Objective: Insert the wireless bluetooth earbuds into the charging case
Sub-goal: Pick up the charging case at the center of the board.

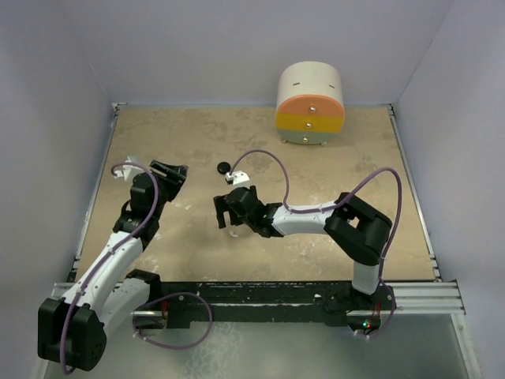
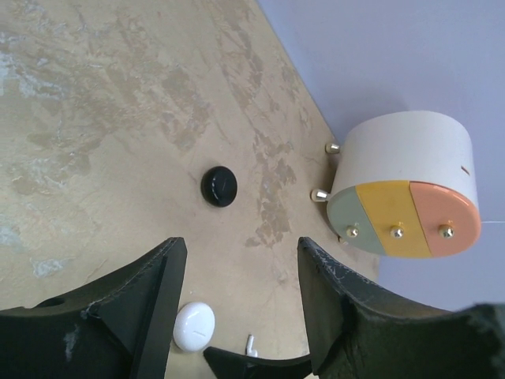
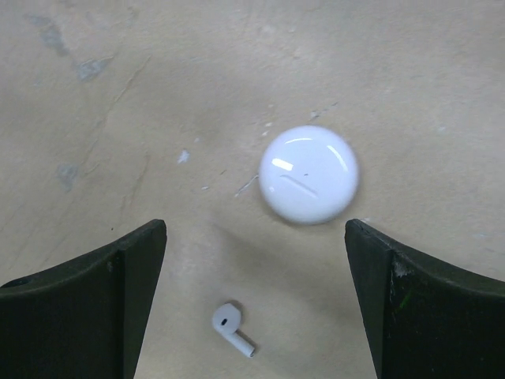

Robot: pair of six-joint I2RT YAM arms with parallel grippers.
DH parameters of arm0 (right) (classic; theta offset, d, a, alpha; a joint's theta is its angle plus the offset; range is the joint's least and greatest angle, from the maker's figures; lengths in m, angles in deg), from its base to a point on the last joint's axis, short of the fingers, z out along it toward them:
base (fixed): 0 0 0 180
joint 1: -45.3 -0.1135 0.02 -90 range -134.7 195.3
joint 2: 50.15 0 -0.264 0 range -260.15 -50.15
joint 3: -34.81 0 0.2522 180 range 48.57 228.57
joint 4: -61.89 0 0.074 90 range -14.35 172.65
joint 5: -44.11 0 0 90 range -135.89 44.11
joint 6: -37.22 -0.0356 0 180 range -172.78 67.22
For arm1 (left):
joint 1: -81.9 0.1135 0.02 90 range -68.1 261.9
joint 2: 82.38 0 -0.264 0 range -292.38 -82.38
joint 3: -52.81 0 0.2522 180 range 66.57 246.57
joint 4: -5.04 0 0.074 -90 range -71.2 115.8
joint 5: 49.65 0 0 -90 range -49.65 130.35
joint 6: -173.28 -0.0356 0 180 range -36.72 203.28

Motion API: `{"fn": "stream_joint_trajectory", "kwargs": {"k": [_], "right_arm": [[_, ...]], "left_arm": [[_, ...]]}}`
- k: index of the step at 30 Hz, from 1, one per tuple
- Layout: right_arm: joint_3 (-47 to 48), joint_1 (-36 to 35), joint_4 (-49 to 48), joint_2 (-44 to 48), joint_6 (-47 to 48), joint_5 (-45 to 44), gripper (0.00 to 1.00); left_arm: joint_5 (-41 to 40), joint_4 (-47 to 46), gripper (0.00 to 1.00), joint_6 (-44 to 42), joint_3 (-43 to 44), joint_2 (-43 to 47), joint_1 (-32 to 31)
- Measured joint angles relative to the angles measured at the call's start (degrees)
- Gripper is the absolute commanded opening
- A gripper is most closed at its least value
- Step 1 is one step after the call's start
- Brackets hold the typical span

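Note:
One white earbud [image 3: 230, 324] with a short stem lies on the table between my right gripper's [image 3: 254, 237] open fingers. It also shows in the left wrist view [image 2: 251, 343]. A round white charging case [image 3: 308, 174], closed, lies just beyond it and also shows in the left wrist view [image 2: 194, 325]. A round black case [image 2: 218, 186] lies farther back [image 1: 224, 167]. My right gripper [image 1: 227, 213] hovers low over the earbud and is empty. My left gripper [image 2: 241, 249] is open and empty, off to the left [image 1: 170, 174]. The black earbuds and the other white earbud are out of view.
A round cream drawer unit [image 1: 310, 104] with green, yellow and orange fronts stands at the back wall. The table [image 1: 331, 158] is walled on three sides, and the arm bases sit on the rail at the near edge.

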Motion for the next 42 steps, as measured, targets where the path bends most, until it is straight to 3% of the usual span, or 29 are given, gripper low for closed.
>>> {"fn": "stream_joint_trajectory", "kwargs": {"k": [6,17,22,30,42], "right_arm": [[0.59,0.02,3.06,-0.04,-0.39,-5.05,0.96],[3.91,0.37,3.30,-2.21,3.78,-5.03,0.95],[5.35,1.42,2.97,-5.53,5.53,-4.55,0.89],[5.62,2.82,2.54,-6.19,7.34,-4.59,0.70],[4.96,2.93,2.25,-5.64,8.76,-2.86,0.72]], "left_arm": [[1.01,0.31,0.57,-0.35,-1.46,0.04,0.02],[4.87,-0.11,0.57,-0.70,-3.67,-0.42,0.02],[6.47,0.09,0.56,-0.76,-4.22,0.59,0.02],[9.94,-0.35,0.54,-0.74,-5.09,0.87,0.02],[12.68,-1.88,0.53,-0.68,-7.45,0.22,0.02]]}}
